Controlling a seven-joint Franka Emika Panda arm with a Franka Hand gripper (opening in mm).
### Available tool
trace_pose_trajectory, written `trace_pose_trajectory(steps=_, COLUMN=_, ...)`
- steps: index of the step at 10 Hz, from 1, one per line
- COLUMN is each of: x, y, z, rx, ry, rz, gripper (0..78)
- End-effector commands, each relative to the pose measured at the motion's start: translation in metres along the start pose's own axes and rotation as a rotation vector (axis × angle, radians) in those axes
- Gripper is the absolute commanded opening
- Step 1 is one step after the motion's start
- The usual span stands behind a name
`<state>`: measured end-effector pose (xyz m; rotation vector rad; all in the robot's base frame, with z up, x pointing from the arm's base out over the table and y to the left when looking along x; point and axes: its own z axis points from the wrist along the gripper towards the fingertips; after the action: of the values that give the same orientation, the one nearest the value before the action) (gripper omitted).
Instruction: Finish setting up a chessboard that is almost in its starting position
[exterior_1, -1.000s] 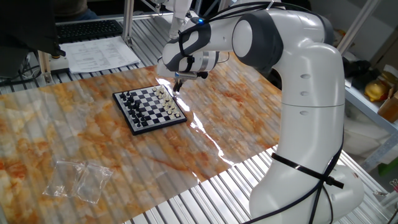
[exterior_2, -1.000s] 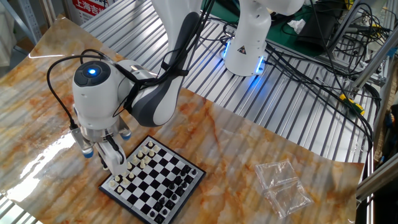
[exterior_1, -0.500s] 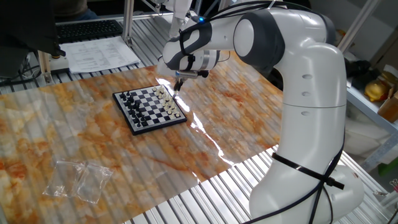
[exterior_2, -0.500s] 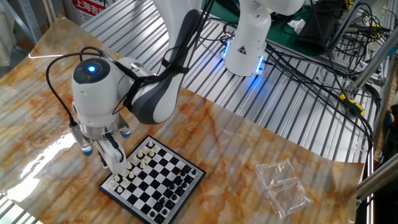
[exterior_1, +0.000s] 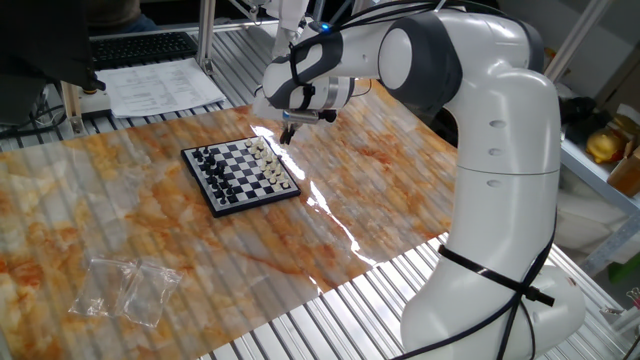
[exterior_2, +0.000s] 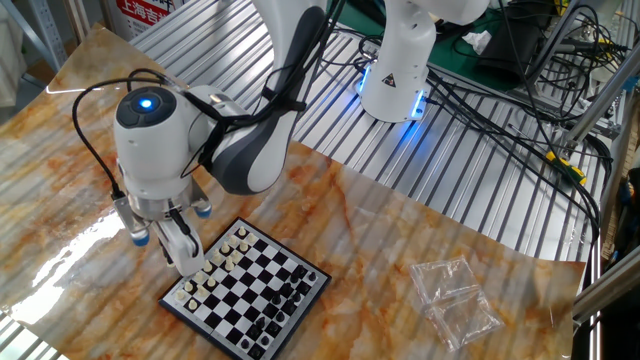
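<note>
Over chessboard's (exterior_2: 246, 290) white edge | fingers (exterior_2: 187, 258) | legible Chinese writing on a sign

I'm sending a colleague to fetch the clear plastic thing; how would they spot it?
Start at the orange marbled table cover. The chessboard sits mid-cover; the crumpled clear plastic bag lies apart from it, near the cover's edge. It alone is see-through and unpatterned.

My table (exterior_1: 420, 215) is ribbed metal slats, overlaid with a glossy orange-and-cream marbled sheet (exterior_1: 150, 215) that catches a bright glare. Beyond one edge I see a keyboard (exterior_1: 140, 47) and printed papers (exterior_1: 165, 85). On another side black cables (exterior_2: 500, 90) trail over the slats, and a crumpled clear plastic bag (exterior_2: 455, 300) lies on the sheet.
</note>
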<state>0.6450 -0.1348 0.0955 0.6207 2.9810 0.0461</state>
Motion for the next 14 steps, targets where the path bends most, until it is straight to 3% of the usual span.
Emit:
trace_pose_trajectory(steps=1, x=0.004, y=0.004, z=-0.011, rx=0.004, ry=0.003, rz=0.018, gripper=1.2)
trace_pose_trajectory(steps=14, x=0.033, y=0.042, z=-0.055, rx=0.031, ry=0.056, rz=0.138, gripper=1.2)
